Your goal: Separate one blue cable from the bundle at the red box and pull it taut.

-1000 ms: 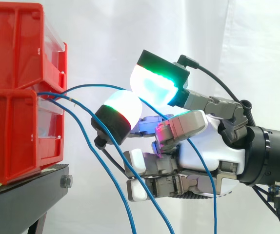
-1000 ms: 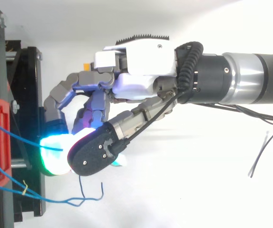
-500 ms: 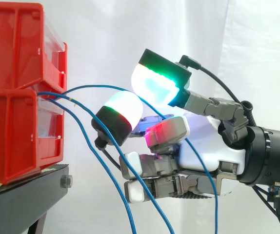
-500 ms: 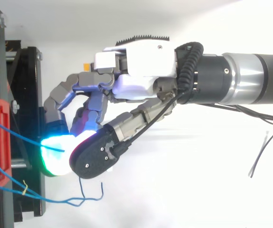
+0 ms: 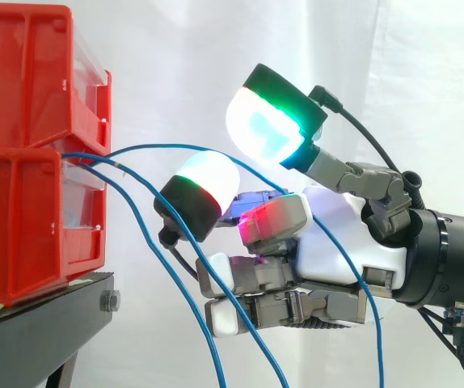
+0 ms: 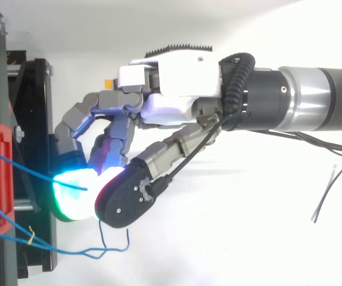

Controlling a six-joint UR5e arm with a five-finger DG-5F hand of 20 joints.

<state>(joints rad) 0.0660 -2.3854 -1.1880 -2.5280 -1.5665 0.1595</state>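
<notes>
Bright, even, diffuse light throughout

Hand [image 5: 341,242]: white moulded shell over the palm, grey metal links, and a black toothed strip along its far edge in the top view.
Pads [image 5: 258,129]: thick and rounded with black backs. One glows white-cyan with a green rim, one white with a green-red rim.
Pad back [image 6: 126,199]: flat black plate with small screws.
Wrist [image 6: 266,98]: black ring.
Arm [image 6: 326,98]: brushed silver tube.

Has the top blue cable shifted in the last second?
Yes. In the side view the stretch of the top blue cable hanging across the hand has swung right, farther from the red bins.
</notes>
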